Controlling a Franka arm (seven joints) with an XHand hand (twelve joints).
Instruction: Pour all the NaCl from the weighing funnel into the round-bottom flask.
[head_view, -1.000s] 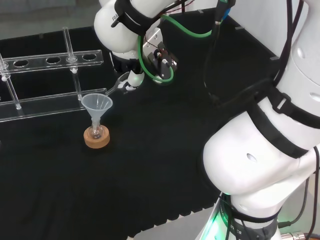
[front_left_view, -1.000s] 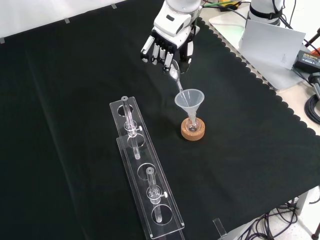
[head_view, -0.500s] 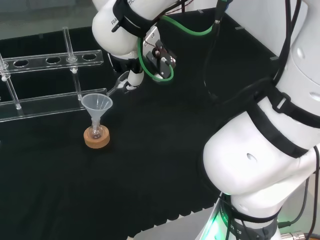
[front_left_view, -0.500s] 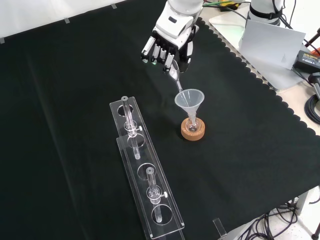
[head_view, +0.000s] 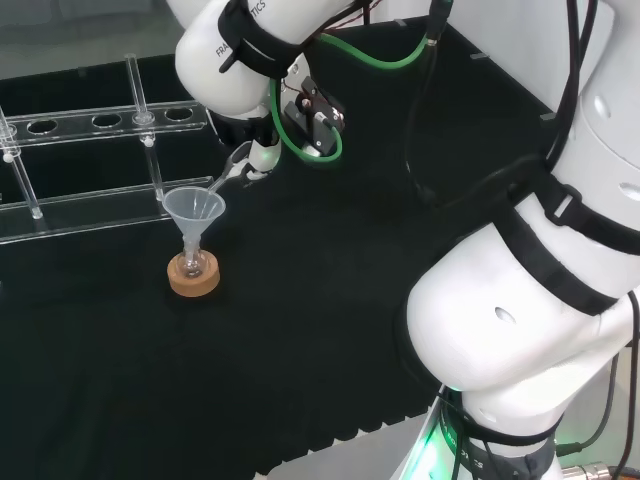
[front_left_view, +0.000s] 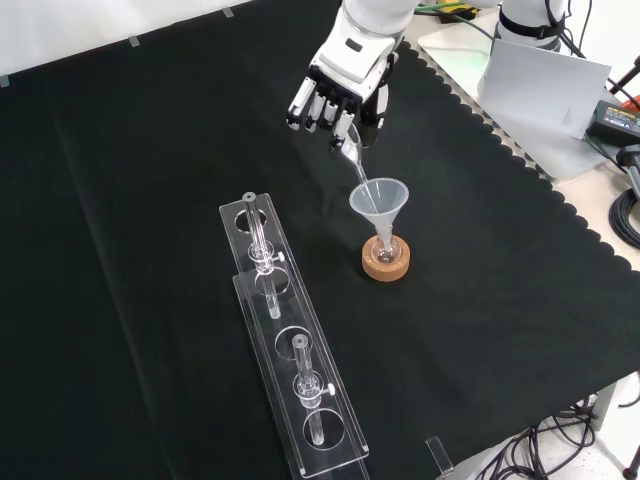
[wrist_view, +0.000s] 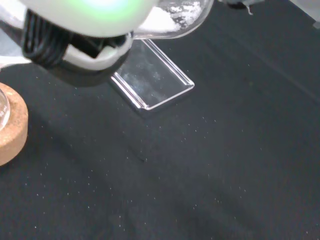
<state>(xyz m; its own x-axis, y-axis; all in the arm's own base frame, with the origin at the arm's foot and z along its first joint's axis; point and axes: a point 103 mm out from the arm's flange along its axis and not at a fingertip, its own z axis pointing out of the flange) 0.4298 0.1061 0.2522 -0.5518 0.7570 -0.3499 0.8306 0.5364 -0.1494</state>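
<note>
**Fingers clamped on weighing funnel, spout over the funnel above the flask**

Fingers (front_left_view: 318, 108) of the hand (front_left_view: 338, 92) are curled downward in the front view and pinch the weighing funnel (front_left_view: 352, 160), a small clear scoop that slants down from the hand toward the lower right. Its lower end reaches the rim of a clear conical funnel (front_left_view: 379, 199). That funnel stands stem-down in the neck of the round-bottom flask (front_left_view: 386, 246), which sits upright in a cork ring stand (front_left_view: 385, 264) on the black cloth of the desk (front_left_view: 150, 150). To the left of the stand lies a clear rack, with upright glass tubes (front_left_view: 260, 245) in it. The rack is well apart from the hand.

Head view: the hand (head_view: 258, 155) shows below the arm's white link (head_view: 235, 55), with the weighing funnel (head_view: 232, 175) angled down to the left, its tip at the rim of the conical funnel (head_view: 194, 208). The flask (head_view: 193, 264) and cork ring (head_view: 193, 277) stand directly beneath. The clear rack lies behind, farther off on the cloth.

Wrist view: the clear bowl of the weighing funnel (wrist_view: 175, 17) is close to the camera and white powder (wrist_view: 162, 20) lies inside it. A blurred white part of the hand (wrist_view: 90, 10) shows beside it. A clear rack end (wrist_view: 152, 82) lies on the cloth, and the edge of the cork ring (wrist_view: 11, 132) is near it. Fine white specks dot the cloth.
</note>
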